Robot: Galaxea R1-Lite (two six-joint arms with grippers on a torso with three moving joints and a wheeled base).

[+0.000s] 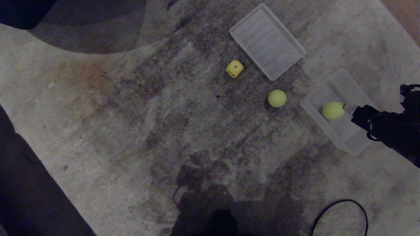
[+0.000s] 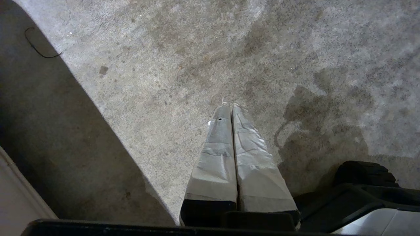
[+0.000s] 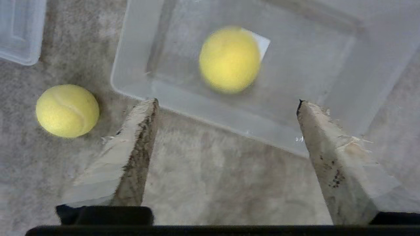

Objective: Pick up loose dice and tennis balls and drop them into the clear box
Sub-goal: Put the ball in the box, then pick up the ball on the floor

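Observation:
One tennis ball (image 1: 333, 110) (image 3: 229, 59) lies inside the clear box (image 1: 328, 131) (image 3: 197, 108) at the right of the carpet. A second tennis ball (image 1: 277, 98) (image 3: 67, 110) rests loose on the carpet just left of the box. Further back and left sits a yellow die (image 1: 234, 68). My right gripper (image 1: 358, 116) (image 3: 226, 103) hangs over the box's near rim, jaws wide open and empty. In the left wrist view my left gripper (image 2: 229, 106) is shut with nothing in it, parked above bare carpet.
The flat ribbed translucent lid (image 1: 267, 41) (image 3: 19, 29) lies on the carpet behind the loose ball. A black cable loop (image 1: 341, 213) curls at the front right. Dark floor (image 1: 26, 183) borders the carpet's left edge.

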